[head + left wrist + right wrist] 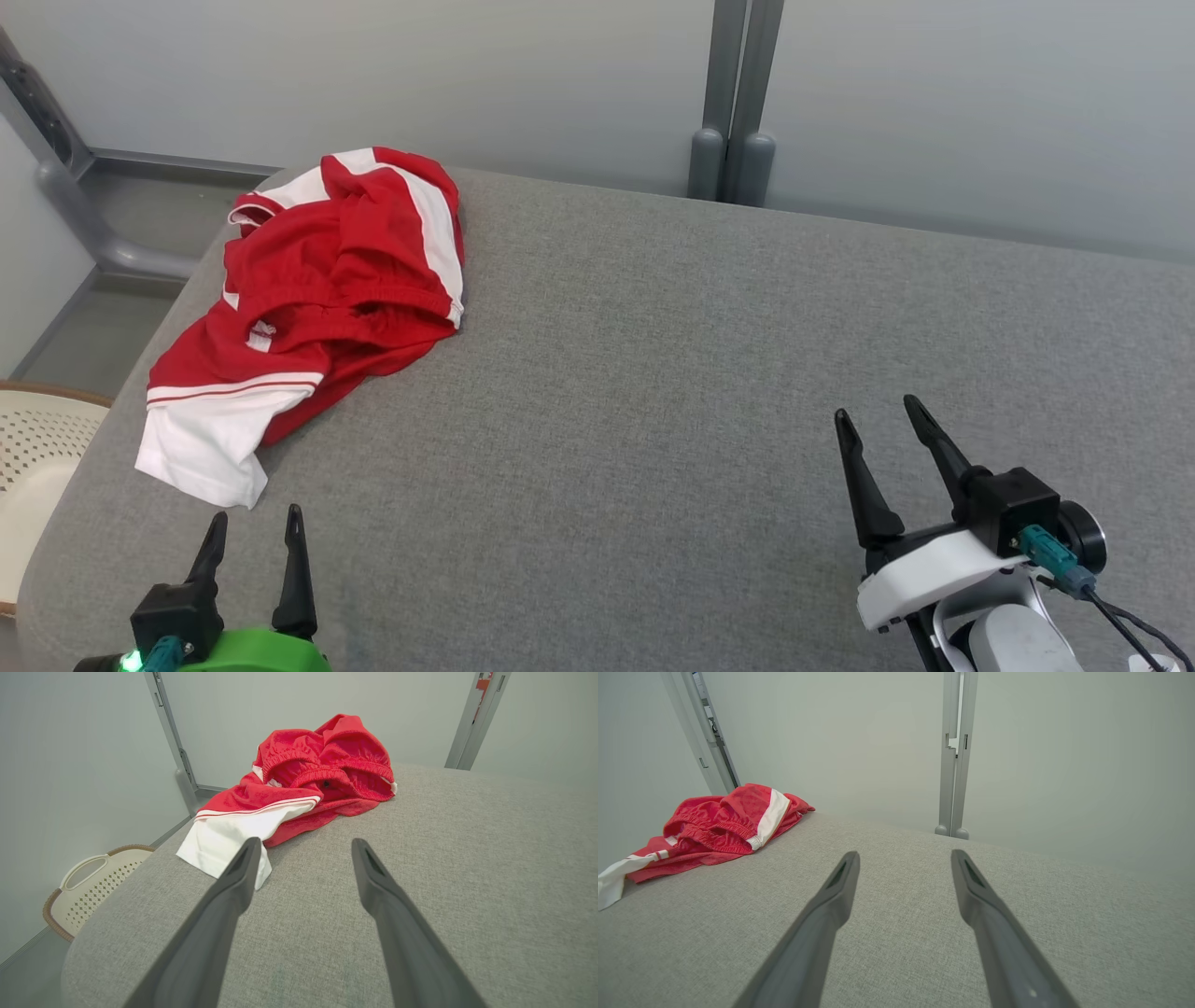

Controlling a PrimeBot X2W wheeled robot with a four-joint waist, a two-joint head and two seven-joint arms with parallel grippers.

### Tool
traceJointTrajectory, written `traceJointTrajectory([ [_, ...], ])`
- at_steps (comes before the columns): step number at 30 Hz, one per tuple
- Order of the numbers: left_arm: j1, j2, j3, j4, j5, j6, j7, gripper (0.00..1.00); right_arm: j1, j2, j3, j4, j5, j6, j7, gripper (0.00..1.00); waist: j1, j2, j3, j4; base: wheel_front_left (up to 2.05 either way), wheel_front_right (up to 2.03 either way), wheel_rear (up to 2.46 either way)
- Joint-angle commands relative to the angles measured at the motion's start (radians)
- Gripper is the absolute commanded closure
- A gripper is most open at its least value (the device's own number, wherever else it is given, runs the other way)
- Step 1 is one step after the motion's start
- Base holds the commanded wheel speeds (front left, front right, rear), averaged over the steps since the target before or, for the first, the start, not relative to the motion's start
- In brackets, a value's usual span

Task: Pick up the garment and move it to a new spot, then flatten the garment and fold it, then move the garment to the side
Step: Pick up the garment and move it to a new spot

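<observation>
Red-and-white garment (327,280) lying crumpled at the worktop's (653,373) far left corner.
The left pincer (257,513) and right pincer (876,407) are hovering open, empty, by the near edge; the white label (260,334) is showing too small to read; a basket (37,448) is sitting beyond the left edge.

- I can read no words, brands, numbers or signs from here.
- The white tag (260,334) inside the garment (308,280) waistband, far left, is too small to read.

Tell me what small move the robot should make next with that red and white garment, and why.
Probably reach the left claw forward onto the garment: it lies crumpled on the table, just beyond that open claw, untouched, while the open right claw sits far to its right.
</observation>
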Motion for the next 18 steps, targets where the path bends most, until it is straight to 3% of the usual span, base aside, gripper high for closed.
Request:
traceJointTrajectory([
  [1, -0.028, 0.001, 0.002, 0.016, -0.02, -0.004, 0.0, 0.0, -0.013, -0.011, -0.002, -0.007, 0.003, 0.0, -0.004, 0.0, 0.0, 0.0, 0.032, -0.017, 0.0, 0.0, 0.0],
  [5, -0.143, 0.006, -0.053, 0.104, -0.046, -0.012, 0.028, 0.0, -0.033, -0.034, -0.003, -0.022, 0.003, 0.0, -0.004, 0.0, 0.0, 0.0, 0.09, -0.038, 0.0, 0.0, 0.0],
  [11, -0.416, 0.05, -0.128, 0.194, -0.083, -0.014, 0.184, 0.0, -0.13, -0.067, 0.029, -0.057, -0.003, 0.0, -0.003, 0.0, 0.0, 0.0, 0.261, -0.098, 0.0, 0.0, 0.0],
  [18, -0.717, 0.118, -0.118, 0.311, -0.136, -0.015, 0.369, 0.0, -0.226, -0.065, 0.071, -0.055, 0.012, 0.0, -0.003, 0.0, 0.0, 0.0, 0.41, -0.17, 0.0, 0.0, 0.0],
])
